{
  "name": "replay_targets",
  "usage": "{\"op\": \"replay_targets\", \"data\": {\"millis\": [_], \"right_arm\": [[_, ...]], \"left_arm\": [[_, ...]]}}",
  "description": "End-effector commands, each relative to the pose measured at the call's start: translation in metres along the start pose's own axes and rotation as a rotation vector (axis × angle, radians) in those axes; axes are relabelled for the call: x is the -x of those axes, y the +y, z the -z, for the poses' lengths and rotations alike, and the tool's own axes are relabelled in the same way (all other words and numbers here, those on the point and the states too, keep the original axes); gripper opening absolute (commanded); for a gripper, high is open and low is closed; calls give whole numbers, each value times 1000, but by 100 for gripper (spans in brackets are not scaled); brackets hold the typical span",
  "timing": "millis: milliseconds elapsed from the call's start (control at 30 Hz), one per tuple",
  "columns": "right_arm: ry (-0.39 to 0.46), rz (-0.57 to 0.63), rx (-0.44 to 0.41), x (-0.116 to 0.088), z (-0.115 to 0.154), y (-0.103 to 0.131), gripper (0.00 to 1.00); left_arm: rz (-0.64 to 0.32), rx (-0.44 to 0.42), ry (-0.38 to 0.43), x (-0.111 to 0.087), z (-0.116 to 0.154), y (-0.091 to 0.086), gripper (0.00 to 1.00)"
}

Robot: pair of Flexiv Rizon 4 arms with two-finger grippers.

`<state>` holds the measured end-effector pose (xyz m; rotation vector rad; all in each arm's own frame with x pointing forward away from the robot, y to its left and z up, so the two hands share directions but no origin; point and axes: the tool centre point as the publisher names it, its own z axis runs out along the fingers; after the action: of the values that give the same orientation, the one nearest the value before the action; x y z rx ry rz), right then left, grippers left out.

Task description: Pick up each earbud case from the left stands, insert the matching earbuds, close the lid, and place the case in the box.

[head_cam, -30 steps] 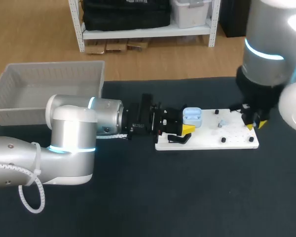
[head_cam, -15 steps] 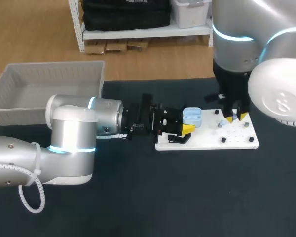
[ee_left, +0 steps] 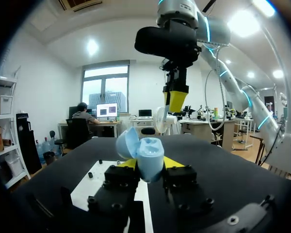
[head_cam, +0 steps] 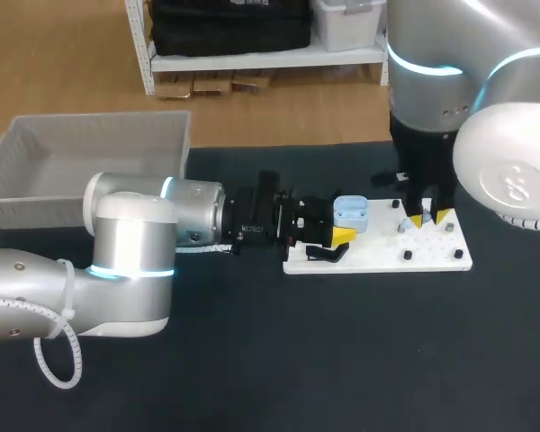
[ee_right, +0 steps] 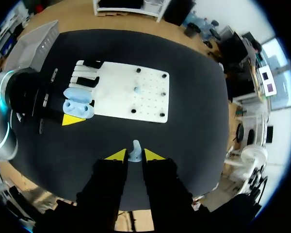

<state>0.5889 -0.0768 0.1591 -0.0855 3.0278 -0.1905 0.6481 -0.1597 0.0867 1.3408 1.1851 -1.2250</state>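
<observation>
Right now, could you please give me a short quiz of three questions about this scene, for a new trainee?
1. True or false: the lid of the earbud case in the left gripper is open.
2. What is between the fingers of the right gripper? A) a light blue earbud B) the earbud case C) nothing
3. Fill in: in the head view, the box stands to the ___ of the white board.

Key: 1 true; 2 A; 3 left.
</observation>
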Motion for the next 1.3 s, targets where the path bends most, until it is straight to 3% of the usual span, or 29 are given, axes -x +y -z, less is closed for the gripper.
{"op": "replay_targets", "data": {"millis": [33, 433, 600, 1133, 1300], "right_arm": [[39, -82, -44, 8, 6, 16, 0], [80, -316, -19, 27, 15, 43, 0], [78, -323, -11, 26, 16, 56, 0], [78, -323, -11, 26, 16, 56, 0], [68, -388, -13, 29, 23, 62, 0]], "left_arm": [[-2, 8, -1, 0, -1, -2, 0], [-2, 8, -1, 0, -1, -2, 0], [-2, 8, -1, 0, -1, -2, 0], [-2, 8, -1, 0, -1, -2, 0], [-2, 8, -1, 0, -1, -2, 0]]}}
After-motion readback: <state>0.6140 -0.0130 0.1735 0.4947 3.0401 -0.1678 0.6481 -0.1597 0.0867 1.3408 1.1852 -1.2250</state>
